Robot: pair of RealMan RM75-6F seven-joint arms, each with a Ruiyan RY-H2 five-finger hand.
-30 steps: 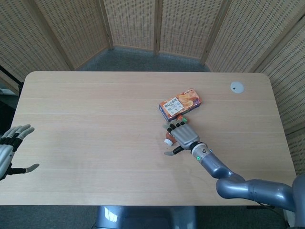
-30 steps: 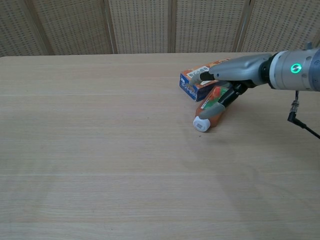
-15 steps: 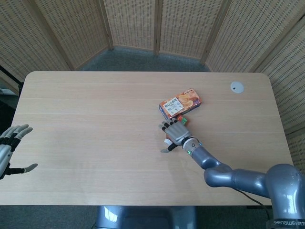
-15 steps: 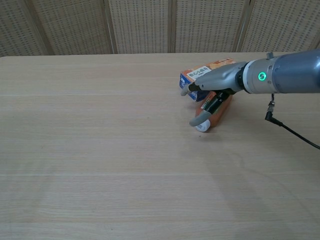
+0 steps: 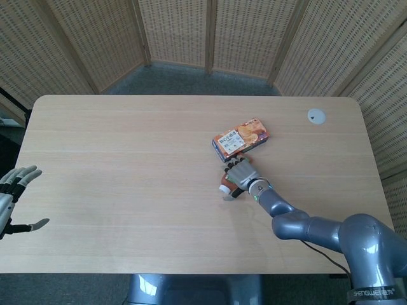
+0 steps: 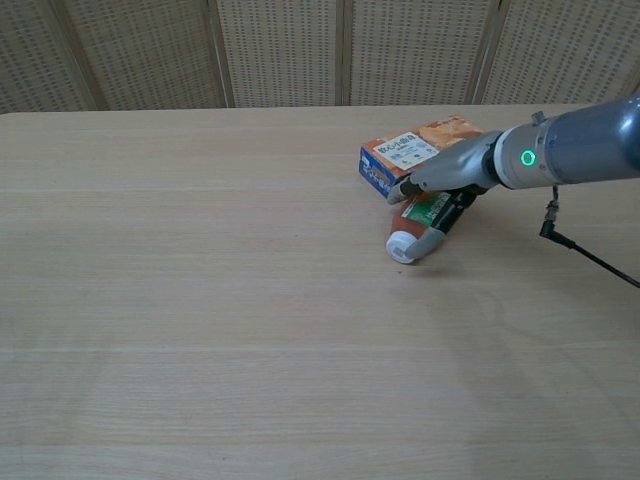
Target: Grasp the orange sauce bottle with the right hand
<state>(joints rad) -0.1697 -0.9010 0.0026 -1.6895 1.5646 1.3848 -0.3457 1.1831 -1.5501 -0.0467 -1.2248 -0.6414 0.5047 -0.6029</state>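
Note:
The orange sauce bottle (image 6: 421, 214) lies on its side on the table, white cap (image 6: 399, 247) pointing toward the front, its far end next to a snack box. My right hand (image 6: 447, 182) lies over it, fingers curled across the top and the thumb along the near side, gripping the body. In the head view the right hand (image 5: 240, 176) covers most of the bottle (image 5: 224, 186); only the cap end shows. My left hand (image 5: 13, 198) hovers at the table's left edge, fingers spread, holding nothing.
An orange and blue snack box (image 5: 240, 138) lies just behind the bottle, also seen in the chest view as the snack box (image 6: 413, 149). A small white disc (image 5: 316, 115) sits at the far right of the wooden table (image 5: 127, 159).
The right hand's spread fingers have curled in around the bottle and its thumb has come in against the near side. The bottle has stayed on the table. The left hand is still.

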